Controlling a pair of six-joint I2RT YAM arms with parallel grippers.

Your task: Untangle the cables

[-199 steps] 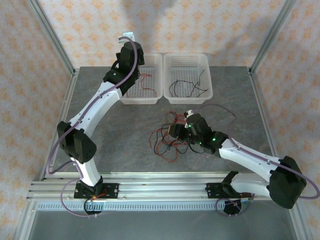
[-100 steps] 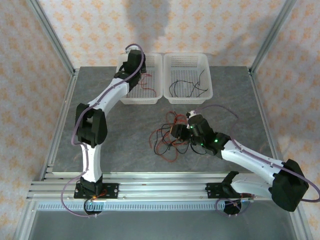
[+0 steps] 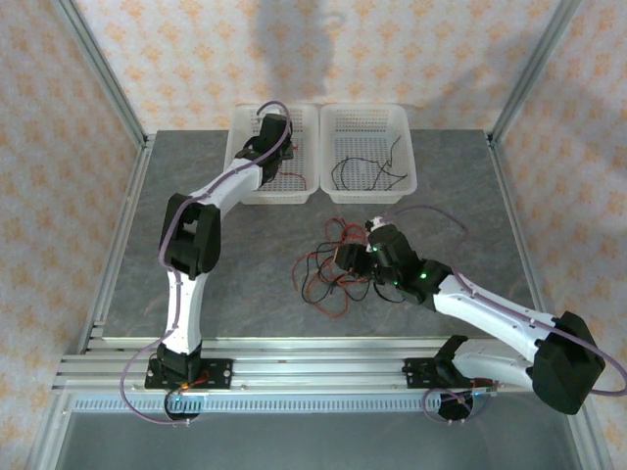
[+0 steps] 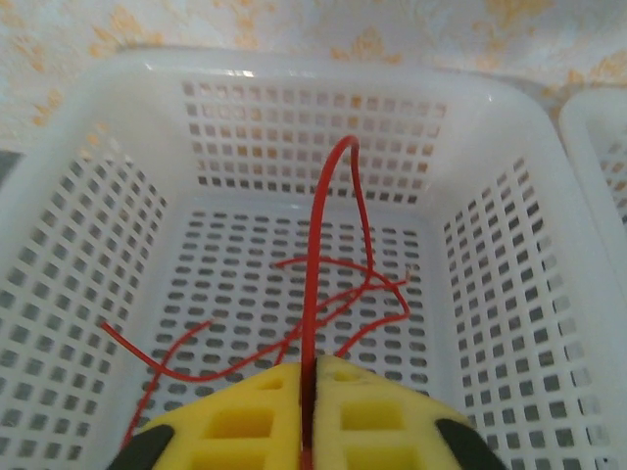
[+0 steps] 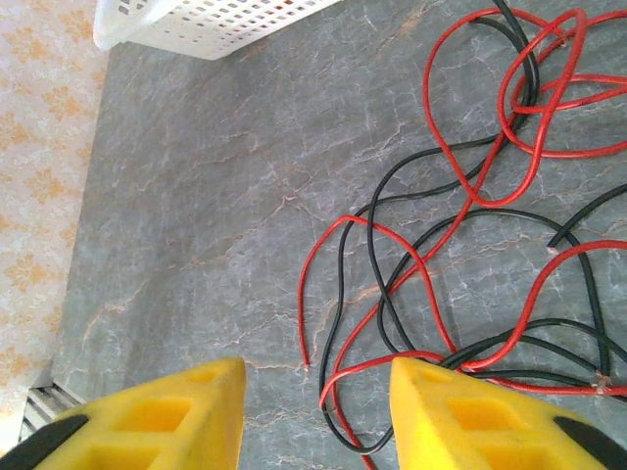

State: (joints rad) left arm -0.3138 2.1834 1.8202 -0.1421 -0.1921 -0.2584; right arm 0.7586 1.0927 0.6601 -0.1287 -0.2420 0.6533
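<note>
A tangle of thin red and black cables (image 3: 328,269) lies on the grey table in front of two white baskets. My right gripper (image 3: 345,262) hovers over it, open; in the right wrist view the yellow fingers (image 5: 147,421) straddle loose red and black cables (image 5: 392,294), gripping none. My left gripper (image 3: 277,145) is above the left basket (image 3: 274,199), shut on a red cable (image 4: 315,255) that rises from between the pads and arches over. More red cables (image 4: 353,294) rest on that basket's floor. Black cables (image 3: 362,174) lie in the right basket (image 3: 370,197).
The perforated walls of the left basket (image 4: 313,127) stand below my left gripper. A basket corner (image 5: 196,24) shows beyond the tangle in the right wrist view. Aluminium frame posts (image 3: 118,176) border the table on both sides.
My left arm has swung further right and down towards the left basket with the red cable, its elbow shifting right. The right arm and the tangle have hardly moved.
</note>
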